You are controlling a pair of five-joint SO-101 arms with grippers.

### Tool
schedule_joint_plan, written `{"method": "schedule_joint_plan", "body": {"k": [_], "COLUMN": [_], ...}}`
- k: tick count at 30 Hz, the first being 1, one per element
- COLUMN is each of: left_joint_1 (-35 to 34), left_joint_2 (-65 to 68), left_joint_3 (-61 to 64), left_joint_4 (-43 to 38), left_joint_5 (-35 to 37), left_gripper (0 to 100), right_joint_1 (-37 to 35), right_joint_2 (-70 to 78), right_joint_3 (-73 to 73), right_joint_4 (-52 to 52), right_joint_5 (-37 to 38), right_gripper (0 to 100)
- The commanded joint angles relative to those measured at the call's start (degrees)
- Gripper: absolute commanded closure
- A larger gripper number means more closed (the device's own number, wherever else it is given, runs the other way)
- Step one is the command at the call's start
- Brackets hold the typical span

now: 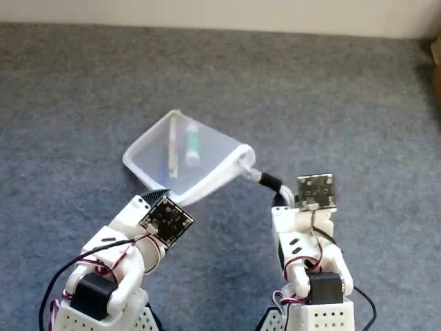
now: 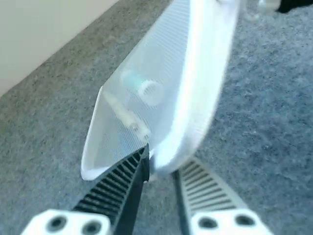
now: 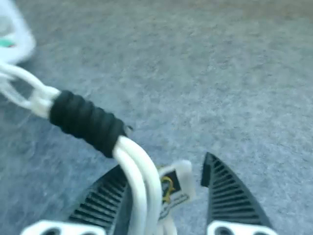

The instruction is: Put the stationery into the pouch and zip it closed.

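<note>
A clear pouch (image 1: 220, 169) lies tilted at the centre of the frame on a grey carpeted surface (image 1: 344, 103). Inside it, a pen (image 1: 172, 148) and a green-and-white tube (image 1: 193, 146) lie side by side. The left gripper (image 2: 161, 159) pinches the pouch's lower-left corner between its jaws. At lower right, the right gripper (image 3: 166, 166) has its jaws spread. The pouch's white cord (image 3: 142, 166), bound by a black sleeve (image 3: 85, 122), lies between them against one jaw, with a tag (image 3: 176, 188) beside it. Seen from above, a camera board (image 1: 169, 221) on each wrist partly covers the jaws. A pale wall (image 1: 207, 14) runs along the top edge.
</note>
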Motion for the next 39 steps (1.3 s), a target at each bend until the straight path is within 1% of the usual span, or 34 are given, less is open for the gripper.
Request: {"method": "schedule_joint_plan", "body": {"k": [1, 3, 9, 13, 15, 17, 21, 24, 27, 29, 31, 33, 39], "left_joint_1": [-0.4, -0.4, -0.3, 3.1, 3.6, 3.6, 3.3, 1.8, 1.5, 1.3, -0.5, -2.3, -7.1], "left_joint_2": [-0.2, -0.2, -0.2, -0.2, -0.2, -0.2, -0.1, -0.1, -0.1, -0.1, -0.1, -0.1, -0.1], "left_joint_3": [-0.1, 0.3, 0.7, 0.3, -0.7, -1.1, -2.0, -3.3, -3.9, -5.2, -6.7, -8.2, -11.2], "left_joint_4": [0.4, 0.4, 0.3, 0.4, 0.4, 0.2, 0.4, 0.4, 0.4, 0.4, 0.4, 0.4, 0.0], "left_joint_5": [1.1, 2.4, 2.9, 3.0, 3.3, 7.4, 16.0, 19.7, 21.9, 22.2, 23.3, 24.2, 23.9], "left_gripper": [78, 75, 74, 74, 74, 73, 66, 66, 67, 67, 67, 67, 67], "right_joint_1": [-2.8, -3.8, -7.8, -10.9, -12.8, -13.7, -13.9, -13.9, -13.9, -13.7, -13.6, -13.6, -13.6], "right_joint_2": [-0.6, -0.6, -0.6, -0.6, -0.6, -0.6, -0.6, -0.6, -0.6, -0.6, -0.6, -0.6, -0.6], "right_joint_3": [-0.6, -0.6, -0.7, -0.8, -1.8, -3.6, -7.0, -7.4, -7.3, -7.3, -7.1, -7.1, -6.1], "right_joint_4": [0.5, 0.6, 5.1, 6.8, 7.8, 9.5, 11.7, 11.3, 10.9, 8.7, 7.0, 6.9, 6.9], "right_joint_5": [2.4, 3.3, 3.3, 3.3, 3.3, 3.0, 2.4, -0.9, -1.1, -1.3, -1.2, -1.2, -1.1], "right_gripper": [78.0, 78.0, 78.0, 78.0, 78.0, 78.0, 78.0, 78.0, 78.0, 78.0, 78.1, 78.1, 78.2]}}
